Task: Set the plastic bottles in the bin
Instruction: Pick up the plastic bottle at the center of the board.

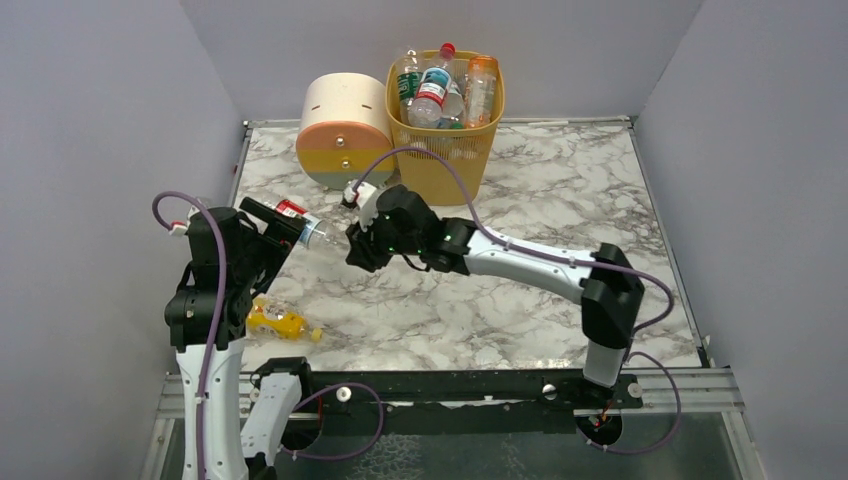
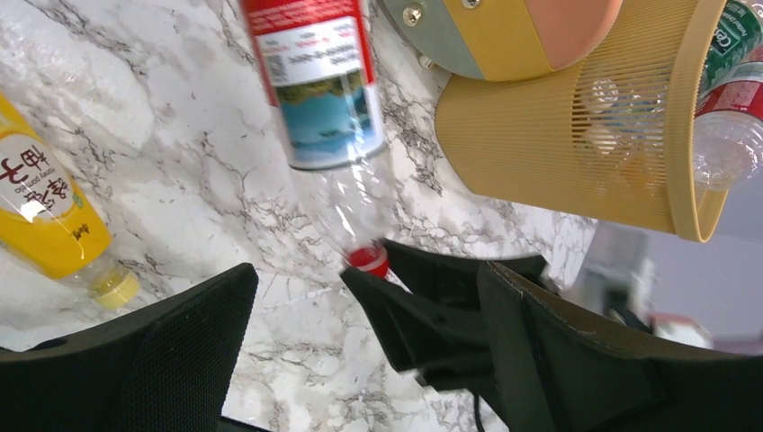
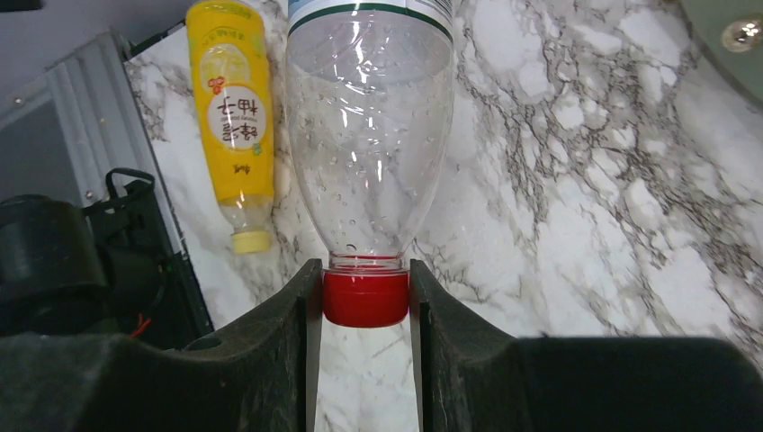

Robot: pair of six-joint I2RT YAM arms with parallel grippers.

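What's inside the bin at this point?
The bin holds several bottles: a red-capped one, a green-labelled one and an orange one poke above the rim. More show faintly through the mesh; how many lie underneath is hidden.

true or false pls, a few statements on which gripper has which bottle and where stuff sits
1. The right gripper is shut on the red cap of the clear bottle. True.
2. The yellow bottle is in the bin. False: it lies on the table.
3. The bin holds several bottles. True.
4. The drawer unit stands right of the bin. False: it is left of it in the top view.
5. The left gripper grips the yellow bottle. False: its fingers are spread open.
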